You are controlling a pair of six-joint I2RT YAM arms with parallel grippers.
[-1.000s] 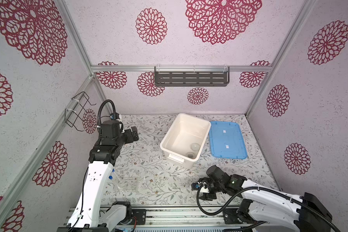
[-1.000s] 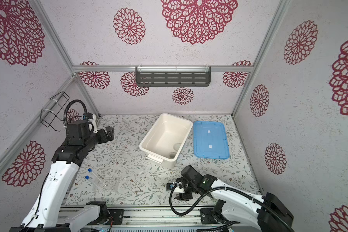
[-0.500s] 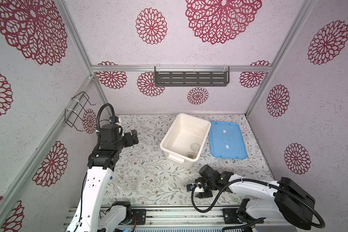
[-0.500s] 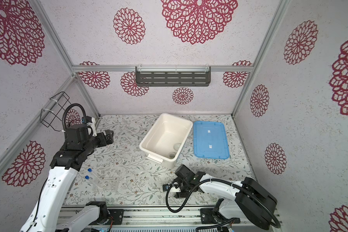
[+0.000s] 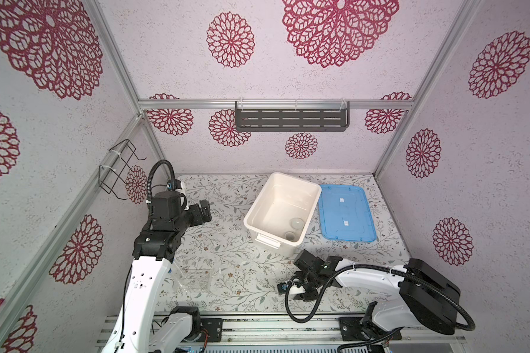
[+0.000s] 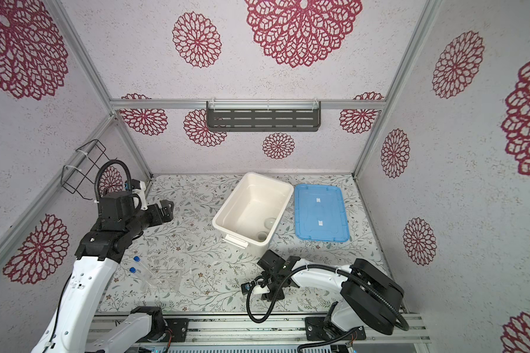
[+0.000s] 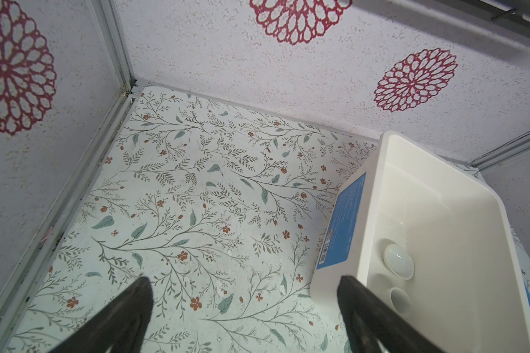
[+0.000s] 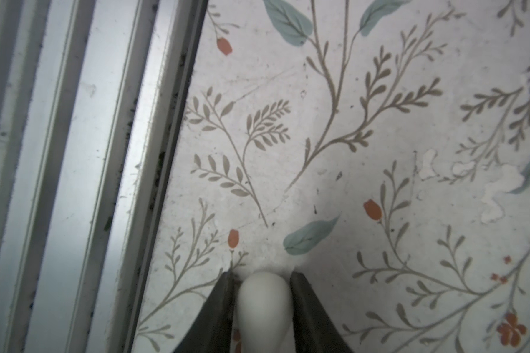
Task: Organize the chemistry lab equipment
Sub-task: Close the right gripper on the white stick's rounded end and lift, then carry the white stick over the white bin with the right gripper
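Pinches white pestle [image 8: 265, 305] between right gripper [image 8: 262, 273] fingers (rounded end just past the tips). Holds left gripper [image 7: 244, 278] fingers wide

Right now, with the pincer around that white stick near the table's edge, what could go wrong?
1. The right pincer pinches the white stick near its smooth, rounded end, so the stick might slip free when lifted.
2. The metal rail along the front edge lies close by; a dropped stick could roll onto it and be hard to pick up again.
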